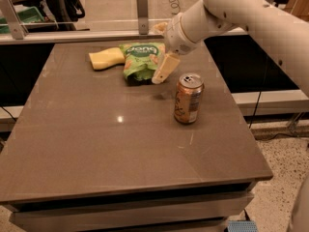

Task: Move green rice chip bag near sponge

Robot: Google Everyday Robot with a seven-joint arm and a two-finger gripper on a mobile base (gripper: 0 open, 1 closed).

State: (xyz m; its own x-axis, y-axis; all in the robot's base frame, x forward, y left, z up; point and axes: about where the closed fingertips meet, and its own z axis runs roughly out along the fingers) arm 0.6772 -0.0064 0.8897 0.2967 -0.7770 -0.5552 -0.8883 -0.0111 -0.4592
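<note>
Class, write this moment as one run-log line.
light green crinkly chip bag: on brown table, beside pale yellow wavy sponge | pincer: at bag's right edge

The table [120,149] has a flat, rectangular, grey-brown top with a slight sheen. Three items lie directly on it. The sponge [105,58], pale yellow, lies flat near the far edge, left of centre. The green rice chip bag [141,58] lies just to the right of the sponge, its left edge against the sponge's right end. A copper-coloured can [188,98] stands upright nearer the front, to the right of the bag and apart from it. The gripper [161,71] is positioned at the bag's right edge, between bag and can.
</note>
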